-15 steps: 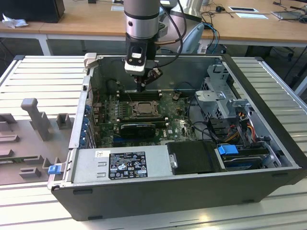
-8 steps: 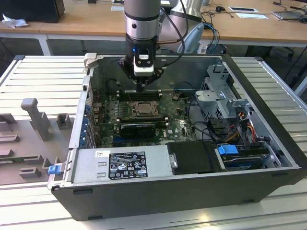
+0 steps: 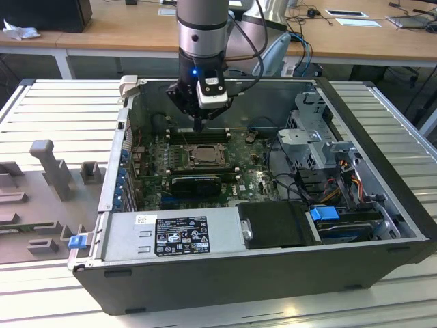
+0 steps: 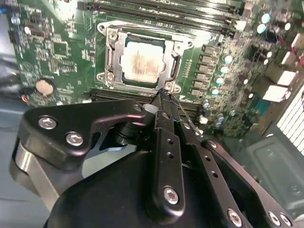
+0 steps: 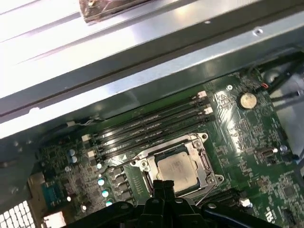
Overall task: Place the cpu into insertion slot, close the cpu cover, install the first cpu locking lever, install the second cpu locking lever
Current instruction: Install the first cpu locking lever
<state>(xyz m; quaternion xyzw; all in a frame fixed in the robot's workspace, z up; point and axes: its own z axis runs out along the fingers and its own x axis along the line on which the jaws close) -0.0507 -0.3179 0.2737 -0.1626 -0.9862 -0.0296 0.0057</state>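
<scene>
The cpu [image 4: 142,61] [image 5: 176,166] lies flat in the insertion slot [image 4: 176,71] [image 5: 142,176] on the green board. The silver cpu cover [image 4: 112,53] [image 5: 205,161] lies down around it as a frame. In the exterior view the slot [image 3: 202,156] sits mid-board inside the open case. My gripper [image 3: 198,125] hangs just above the slot's far edge. Its fingers are shut together with nothing between them, and their tip [image 4: 161,95] [image 5: 161,183] sits beside the slot's rim. A thin wire lever [image 4: 183,113] runs past the fingertips.
Long black memory slots [image 5: 152,124] lie beside the socket. A grey drive cage [image 3: 317,140] and cables fill the exterior view's right of the case. A power supply [image 3: 181,232] runs along the near wall. A grey fixture [image 3: 51,167] stands outside at the exterior view's left.
</scene>
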